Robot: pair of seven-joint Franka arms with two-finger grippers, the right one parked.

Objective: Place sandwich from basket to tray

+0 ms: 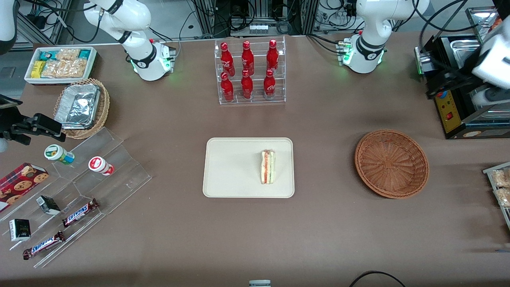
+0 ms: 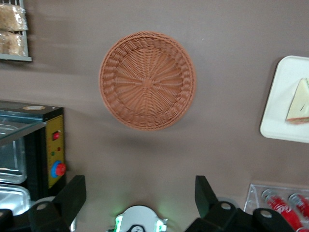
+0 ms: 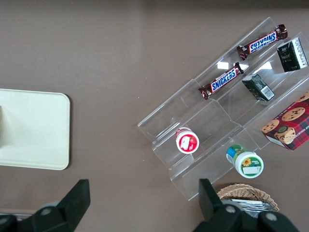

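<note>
The sandwich [image 1: 268, 166], a pale wedge with red and green filling, stands on edge on the cream tray [image 1: 231, 167] at the table's middle. The reddish-brown wicker basket [image 1: 391, 163] sits beside the tray toward the working arm's end and holds nothing. In the left wrist view my gripper [image 2: 140, 182] is open and holds nothing, its dark fingers [image 2: 77, 191] wide apart, high above the table near the arm's own base. From there it looks down on the basket [image 2: 147, 80], the tray's end [image 2: 282, 104] and the sandwich [image 2: 299, 101].
A clear rack of red bottles [image 1: 249, 71] stands farther from the camera than the tray. A black appliance [image 1: 458, 95] and a snack rack [image 1: 500, 187] flank the basket at the working arm's end. Acrylic snack shelves [image 1: 75, 191], a foil-lined basket [image 1: 81, 107] and a white bin [image 1: 59, 63] lie toward the parked arm's end.
</note>
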